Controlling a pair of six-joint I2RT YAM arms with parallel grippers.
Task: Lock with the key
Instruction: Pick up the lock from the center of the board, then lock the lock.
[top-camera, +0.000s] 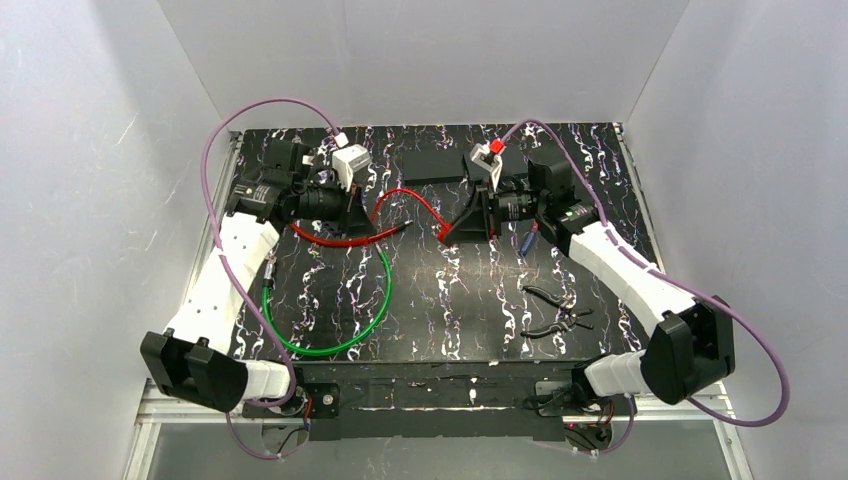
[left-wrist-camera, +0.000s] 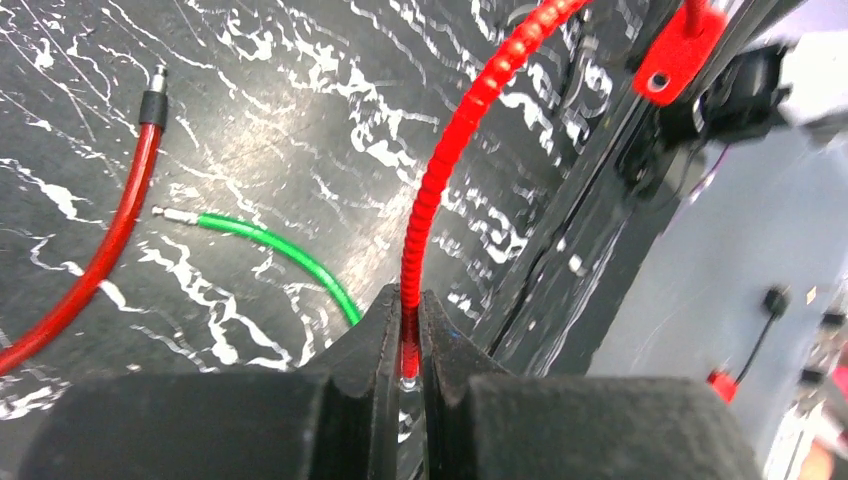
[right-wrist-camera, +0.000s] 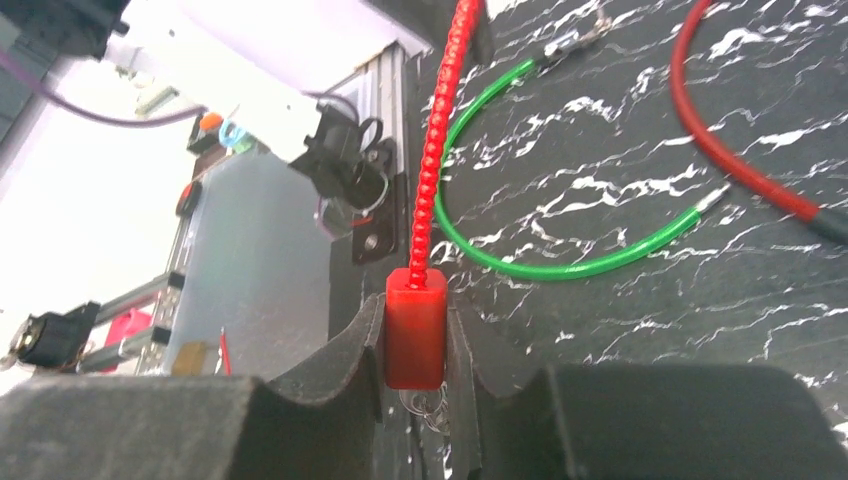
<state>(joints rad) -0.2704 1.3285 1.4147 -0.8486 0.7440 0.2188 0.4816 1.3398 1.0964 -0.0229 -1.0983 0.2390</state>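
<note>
Gripping the lock at both ends, the two arms met over the middle of the far half of the worktop (top-camera: 450, 300). The left end effector (left-wrist-camera: 408, 310) was closed tight on the free end of the ribbed cable (left-wrist-camera: 440, 170), with the tip sunk between its fingers. The right end effector (right-wrist-camera: 415, 312) was clamped on the red lock body (right-wrist-camera: 415, 340), one finger on each side. The cable rose from the top of the body and arched across to the left arm, clear of the surface.

A glint of metal showed just under the body in the right wrist view. Whether it was the key or only a ring could not be told, and no key was plain in any view.

The step in hand looked like closing the loop: bringing the cable's end to the body so it could be seated before any key was turned. Locking itself seemed not yet begun.

The next move would call for lining the tip up with the body's socket, which the left wrist view showed. With the tip buried in the grip, little of it stood free to enter, so the left arm might need to take hold further back. The right arm would have to hold the body steady against the push.

A green cable (left-wrist-camera: 290, 255) and a smooth red one (left-wrist-camera: 110, 240) lay loose below, and pliers (top-camera: 555, 310) sat well apart near the right arm.
</note>
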